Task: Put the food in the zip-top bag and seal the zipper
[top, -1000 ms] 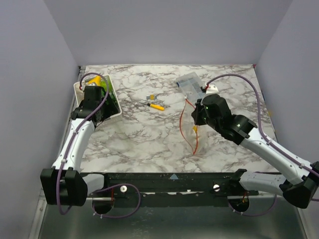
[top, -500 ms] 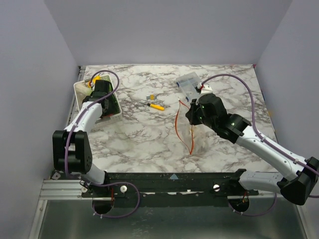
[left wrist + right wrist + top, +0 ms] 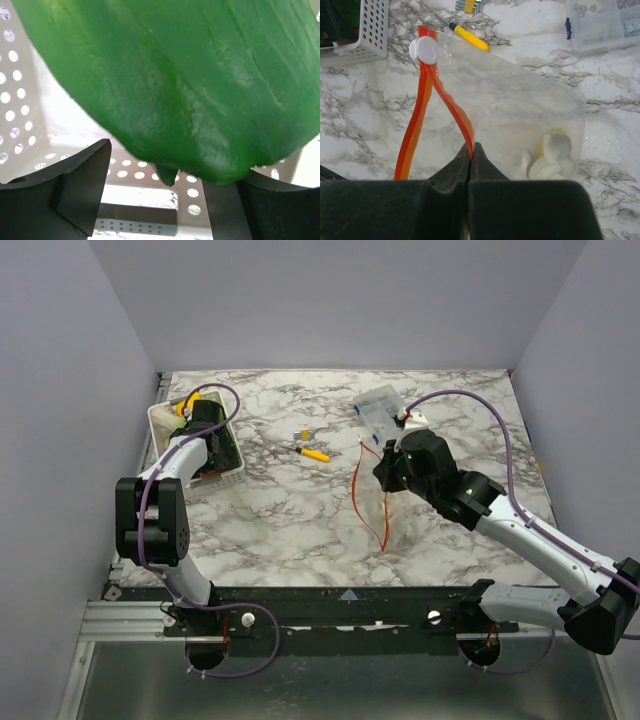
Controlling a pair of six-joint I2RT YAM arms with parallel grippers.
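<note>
My left gripper (image 3: 207,443) is down inside the white perforated basket (image 3: 160,423). In the left wrist view its jaws (image 3: 165,195) stand wide open with a big green toy vegetable (image 3: 190,85) just above and between them; the left finger is clear of it. A yellow toy (image 3: 188,403) lies at the basket's far end. My right gripper (image 3: 388,478) is shut on the orange-red zipper (image 3: 445,95) of the clear zip-top bag (image 3: 520,110) and holds its mouth up off the table. A white slider (image 3: 424,51) sits at the zipper's end. White and yellow food (image 3: 551,154) lies inside the bag.
A small rigid clear box with blue edges (image 3: 381,407) stands behind the bag, also in the right wrist view (image 3: 605,25). A short yellow-orange stick (image 3: 315,453) and a small yellow and grey piece (image 3: 303,434) lie mid-table. The basket's wall (image 3: 30,100) closes round the left gripper.
The left arm has swung round and pushed the gripper deeper into the basket. The right gripper has shifted slightly left with the zipper, then held still.
</note>
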